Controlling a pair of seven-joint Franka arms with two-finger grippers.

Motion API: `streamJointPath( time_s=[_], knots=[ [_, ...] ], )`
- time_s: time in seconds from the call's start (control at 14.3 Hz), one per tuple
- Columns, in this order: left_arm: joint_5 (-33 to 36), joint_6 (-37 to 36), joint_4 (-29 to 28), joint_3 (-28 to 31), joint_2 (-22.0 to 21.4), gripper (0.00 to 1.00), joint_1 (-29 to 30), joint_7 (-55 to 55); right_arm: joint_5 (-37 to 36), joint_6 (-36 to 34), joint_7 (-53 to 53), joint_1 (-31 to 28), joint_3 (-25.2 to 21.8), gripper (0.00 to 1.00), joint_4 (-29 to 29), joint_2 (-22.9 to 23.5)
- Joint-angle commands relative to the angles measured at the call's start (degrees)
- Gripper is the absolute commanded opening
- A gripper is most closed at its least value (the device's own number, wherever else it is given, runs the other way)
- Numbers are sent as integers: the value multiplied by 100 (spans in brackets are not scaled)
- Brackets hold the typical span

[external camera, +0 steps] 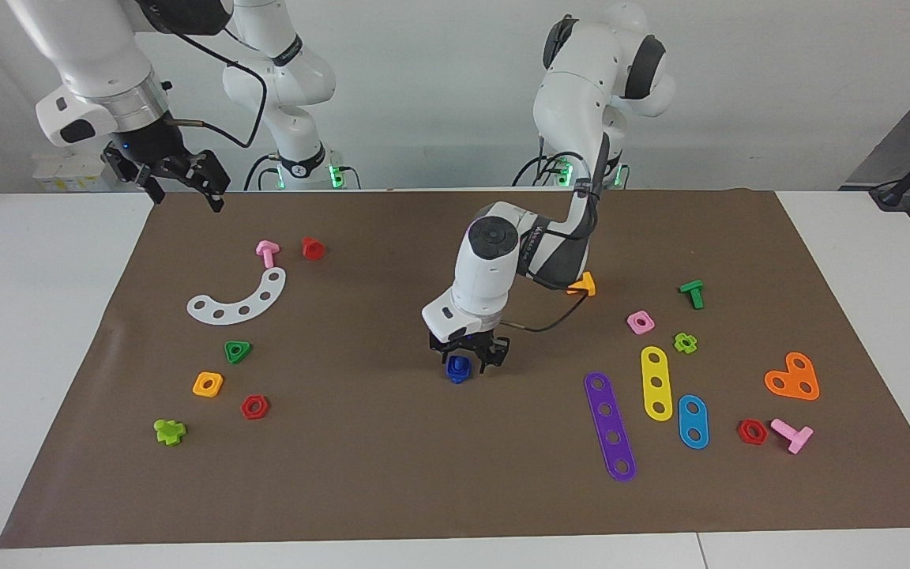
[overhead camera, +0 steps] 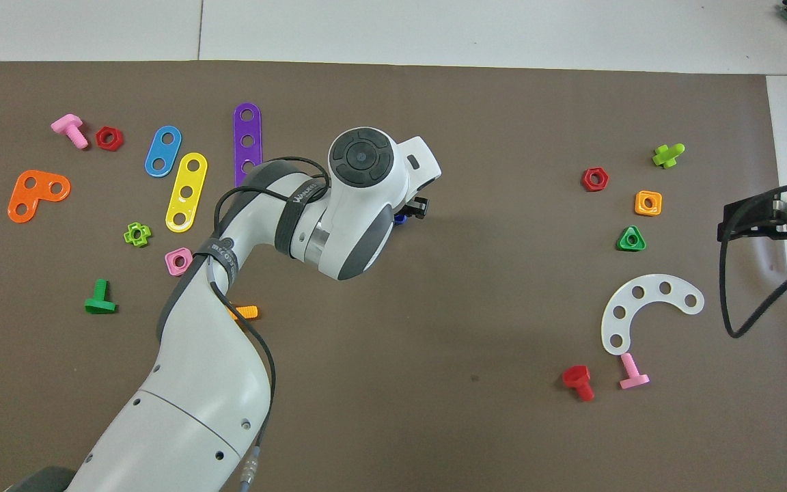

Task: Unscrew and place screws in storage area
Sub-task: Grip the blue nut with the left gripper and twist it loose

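A dark-blue screw [external camera: 459, 369] stands on the brown mat near the middle of the table. My left gripper [external camera: 467, 362] is down at the mat right around it, and the wrist hides all but a blue sliver of the screw [overhead camera: 400, 219] in the overhead view. The storage area [external camera: 297, 379] is the plain patch toward the right arm's end, with a green triangle nut [external camera: 237, 351], an orange square nut [external camera: 208, 384] and a red hexagon nut [external camera: 254, 407]. My right gripper [external camera: 186, 199] waits open, raised over the middle of the mat's edge at its own end.
A white curved strip [external camera: 238, 299], a pink bolt [external camera: 267, 253], a red bolt [external camera: 312, 248] and a lime piece [external camera: 169, 431] lie around the storage area. Purple [external camera: 610, 425], yellow [external camera: 656, 382] and blue [external camera: 693, 421] strips, an orange bolt [external camera: 583, 284] and a pink nut [external camera: 640, 322] lie toward the left arm's end.
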Motion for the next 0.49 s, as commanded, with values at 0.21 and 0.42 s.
streamJointPath(
  time_s=[0.21, 0.42],
  knots=[
    [53, 184, 111, 90, 154, 73, -95, -137, 122, 110, -32, -40, 2, 100, -145, -120],
    [53, 184, 102, 90, 154, 71, -121, -137, 122, 110, -32, -40, 2, 100, -145, -120]
  ],
)
